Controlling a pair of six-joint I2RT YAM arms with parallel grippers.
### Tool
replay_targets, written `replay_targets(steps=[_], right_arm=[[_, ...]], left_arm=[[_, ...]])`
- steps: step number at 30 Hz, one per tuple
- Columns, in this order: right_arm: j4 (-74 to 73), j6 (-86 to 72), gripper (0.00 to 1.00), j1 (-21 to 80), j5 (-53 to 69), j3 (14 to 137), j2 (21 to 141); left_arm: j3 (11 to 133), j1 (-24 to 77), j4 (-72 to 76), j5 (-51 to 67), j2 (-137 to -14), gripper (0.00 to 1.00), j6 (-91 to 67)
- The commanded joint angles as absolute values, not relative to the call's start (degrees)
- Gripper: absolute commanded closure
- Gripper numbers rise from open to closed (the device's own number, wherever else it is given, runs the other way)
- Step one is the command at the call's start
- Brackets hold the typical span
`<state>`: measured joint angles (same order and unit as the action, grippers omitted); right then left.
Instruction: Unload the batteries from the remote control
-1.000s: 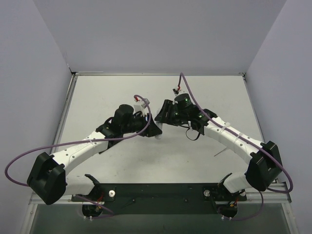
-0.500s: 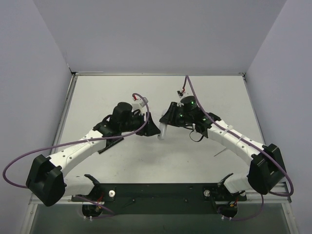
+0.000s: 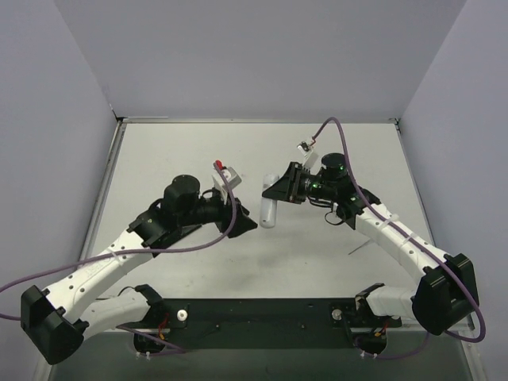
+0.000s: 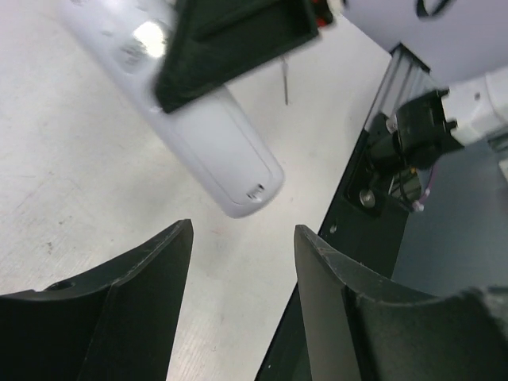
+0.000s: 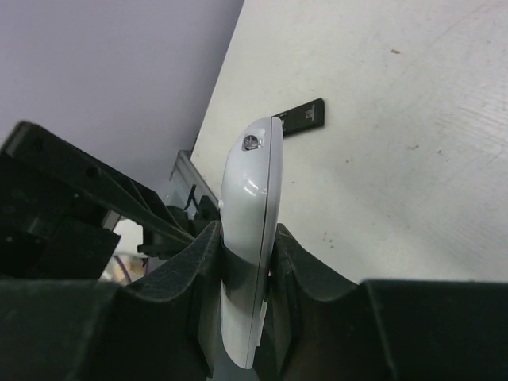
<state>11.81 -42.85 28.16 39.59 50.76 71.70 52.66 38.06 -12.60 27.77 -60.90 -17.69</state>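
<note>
The right end effector sits a little right of centre in the overhead view, closed on the remote control, a pale, slim handset. From the right wrist camera you can see the grip plainly: the right end effector has its two black fingers pressed against the two broad faces of the remote control, which stands edge-on in the middle of the frame with its rounded end poking up past the fingertips. Behind it, toward the upper middle of that view, a flat black cover lies on the pale bench.

The left end effector is just left of the handset in the overhead view, pointing at it but not touching. Its own camera shows the left end effector with the jaws well apart and nothing between them, both fingers along the bottom of the frame. Above them the remote control runs from the upper left down to the centre, and the other arm's dark finger crosses it near the top. A thin pale stick lies on the bench beyond; overhead it shows at lower right, well clear of both arms. I can't make out any batteries from here.
</note>
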Motion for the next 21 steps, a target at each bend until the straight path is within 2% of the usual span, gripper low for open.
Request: replay_targets(steps=[1, 9, 10, 11, 12, 21], right_arm=[[19.60, -46.75, 1.00, 27.60, 50.26, 50.01, 70.57], [17.05, -47.55, 1.00, 27.60, 53.17, 49.05, 70.66], [16.96, -47.55, 1.00, 27.42, 53.17, 48.61, 70.58], [16.96, -47.64, 1.00, 27.42, 53.00, 47.65, 70.58], [16.88, -47.98, 1.00, 27.33, 52.91, 47.20, 70.58], [21.35, -49.39, 1.00, 27.16, 53.08, 40.35, 71.19]], left_arm=[[48.26, 44.81, -6.86, 21.03, -55.20, 0.36, -4.41], [47.89, 51.24, -8.61, 8.71, -54.40, 0.36, 9.13], [48.07, 51.76, -8.96, 8.53, -54.93, 0.33, 10.10], [48.08, 52.29, -8.88, 8.35, -55.28, 0.17, 11.59], [47.90, 53.25, -8.62, 7.57, -55.63, 0.16, 12.21], [41.05, 54.58, -1.06, 10.71, -51.42, 0.17, 13.71]])
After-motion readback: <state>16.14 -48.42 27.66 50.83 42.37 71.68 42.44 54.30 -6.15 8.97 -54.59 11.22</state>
